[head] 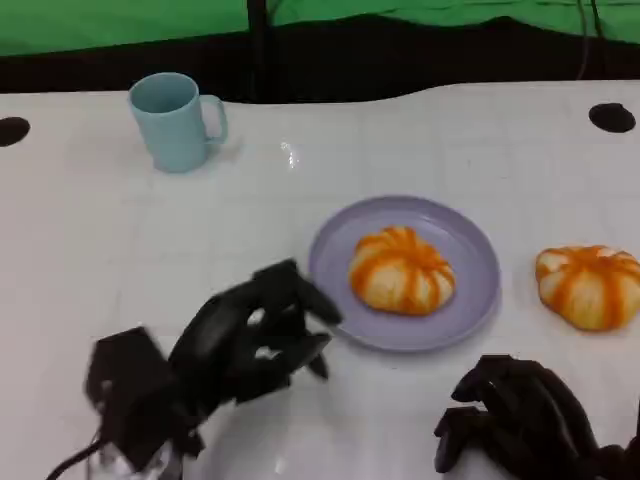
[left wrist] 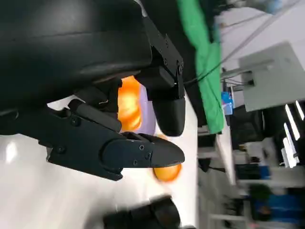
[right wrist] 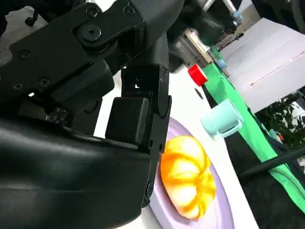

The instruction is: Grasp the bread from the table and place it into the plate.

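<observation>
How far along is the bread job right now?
Done: one bread lies in the purple plate. In hand: nothing; the left hand is beside the plate's rim, and the right hand is low near the table edge. Left: a second bread sits on the table.

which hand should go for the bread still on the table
Right, probably. The loose bread lies on the table right of the plate, on the right hand's side. The left hand sits left of the plate, which already holds one bread.

Head looks down; wrist views share plate
</observation>
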`<control>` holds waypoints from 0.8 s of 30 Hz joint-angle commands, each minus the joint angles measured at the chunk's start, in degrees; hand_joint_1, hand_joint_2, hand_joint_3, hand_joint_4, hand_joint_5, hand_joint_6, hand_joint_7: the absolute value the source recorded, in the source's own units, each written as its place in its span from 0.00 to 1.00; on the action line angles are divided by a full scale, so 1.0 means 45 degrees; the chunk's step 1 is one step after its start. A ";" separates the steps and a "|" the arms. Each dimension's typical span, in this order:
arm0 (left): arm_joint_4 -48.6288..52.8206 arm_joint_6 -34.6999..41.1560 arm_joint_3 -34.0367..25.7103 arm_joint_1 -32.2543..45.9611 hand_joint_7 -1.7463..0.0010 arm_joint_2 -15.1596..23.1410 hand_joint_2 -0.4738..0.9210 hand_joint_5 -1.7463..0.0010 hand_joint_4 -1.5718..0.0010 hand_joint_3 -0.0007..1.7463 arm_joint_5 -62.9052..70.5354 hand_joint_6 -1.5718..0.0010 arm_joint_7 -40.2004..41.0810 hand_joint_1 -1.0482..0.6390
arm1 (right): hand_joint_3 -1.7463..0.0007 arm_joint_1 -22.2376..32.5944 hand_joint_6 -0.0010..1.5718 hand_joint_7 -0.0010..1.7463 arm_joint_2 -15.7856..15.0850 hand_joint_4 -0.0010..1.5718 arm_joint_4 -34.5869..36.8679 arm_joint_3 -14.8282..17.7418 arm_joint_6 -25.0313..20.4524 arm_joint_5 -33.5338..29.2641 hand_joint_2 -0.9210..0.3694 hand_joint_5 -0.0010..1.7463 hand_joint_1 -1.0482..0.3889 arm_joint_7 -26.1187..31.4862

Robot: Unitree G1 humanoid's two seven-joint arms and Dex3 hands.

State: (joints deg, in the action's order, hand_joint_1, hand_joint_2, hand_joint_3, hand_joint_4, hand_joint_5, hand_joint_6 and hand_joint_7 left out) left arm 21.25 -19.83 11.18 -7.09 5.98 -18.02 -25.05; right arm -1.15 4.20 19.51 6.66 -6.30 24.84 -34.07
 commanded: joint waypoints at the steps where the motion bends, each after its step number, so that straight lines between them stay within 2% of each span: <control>1: -0.0853 0.1395 -0.0841 0.0774 0.00 0.0049 1.00 0.00 0.52 0.21 -0.1433 0.65 -0.1404 0.23 | 1.00 0.0212 1.00 0.22 -0.0137 1.00 -0.0359 -0.0019 -0.0227 0.0064 0.15 0.44 0.01 0.0188; 7: -0.1540 0.3422 -0.1579 0.1594 0.00 -0.0262 1.00 0.00 0.47 0.16 -0.2893 0.59 -0.2649 0.22 | 1.00 0.0319 1.00 0.22 -0.0134 1.00 -0.0632 -0.0063 -0.0462 0.0067 0.16 0.44 0.01 0.0306; 13: -0.2159 0.4742 -0.2030 0.2286 0.00 -0.0604 1.00 0.00 0.42 0.12 -0.3433 0.55 -0.2868 0.20 | 1.00 0.0368 1.00 0.22 -0.0128 0.99 -0.0724 -0.0080 -0.0497 0.0112 0.16 0.44 0.03 0.0304; 24: -0.1748 0.5133 -0.2628 0.2028 0.00 -0.0943 1.00 0.00 0.41 0.13 -0.3329 0.56 -0.3329 0.21 | 1.00 0.0245 1.00 0.21 -0.0193 0.99 -0.0610 -0.0064 -0.0507 0.0160 0.16 0.44 0.03 0.0275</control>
State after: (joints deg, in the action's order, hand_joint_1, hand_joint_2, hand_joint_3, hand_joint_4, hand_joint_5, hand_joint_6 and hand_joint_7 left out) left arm 12.49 2.86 0.52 3.11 1.66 -32.89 -38.84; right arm 0.07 3.98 16.97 5.95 -8.34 24.95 -32.88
